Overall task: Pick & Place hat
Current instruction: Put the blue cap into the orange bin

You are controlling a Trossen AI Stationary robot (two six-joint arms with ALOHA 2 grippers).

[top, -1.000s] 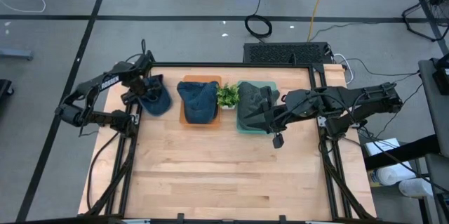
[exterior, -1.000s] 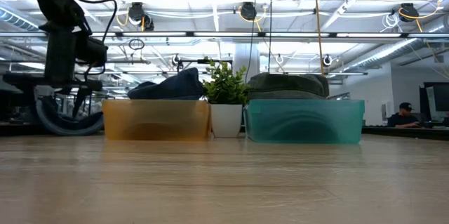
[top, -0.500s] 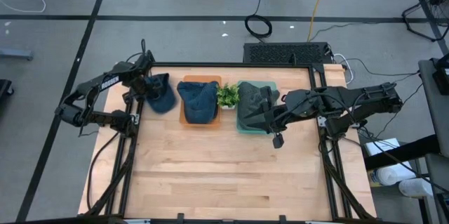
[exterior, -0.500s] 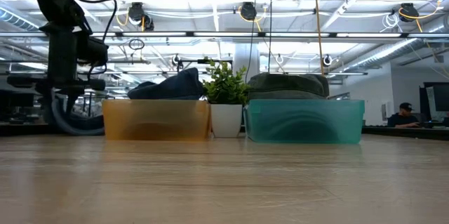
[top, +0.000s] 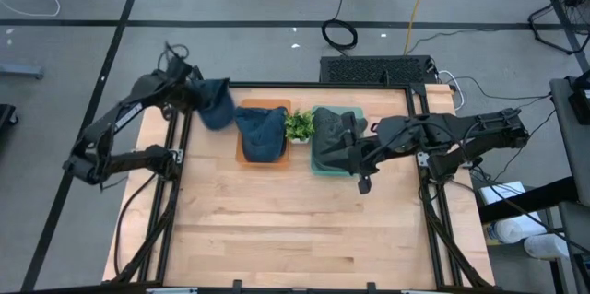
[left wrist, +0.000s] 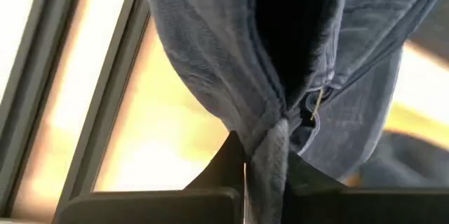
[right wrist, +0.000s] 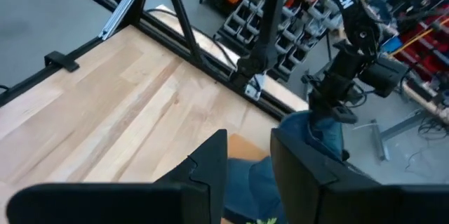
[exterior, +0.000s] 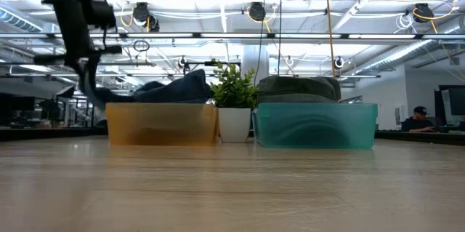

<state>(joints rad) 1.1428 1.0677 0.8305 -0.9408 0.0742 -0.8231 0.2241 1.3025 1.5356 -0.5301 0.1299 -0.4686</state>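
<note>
A blue hat (top: 216, 106) hangs over the table's far left corner, with my left gripper (top: 191, 94) shut on it. The low view shows that gripper (exterior: 86, 68) high at the left and the hat (exterior: 94, 100) below it. A second blue hat (top: 262, 134) lies in an orange bin (top: 241, 154), and a dark green hat (top: 334, 137) fills a teal bin (top: 318, 169). My right gripper (right wrist: 249, 171) is held high over the teal bin, pointing toward the table's left, open with nothing between its fingers. My left gripper pinches a bunched fold of the hat's cloth (left wrist: 270, 136) between its two fingers (left wrist: 226, 164). It comes from above, slanting steeply down. The hat hangs slack below the fingers, clear of the table.
A small potted plant (top: 298, 126) stands between the two bins at the table's far edge. The black frame rails (top: 172, 193) run along the left and right sides. The bare wooden tabletop (top: 295, 229) stretches toward the near edge.
My left gripper has taken hold of the blue hat at the far left corner and risen with it, tipping as it went. The hat, which lay on the table, now hangs lifted clear and has drifted toward the far edge.
</note>
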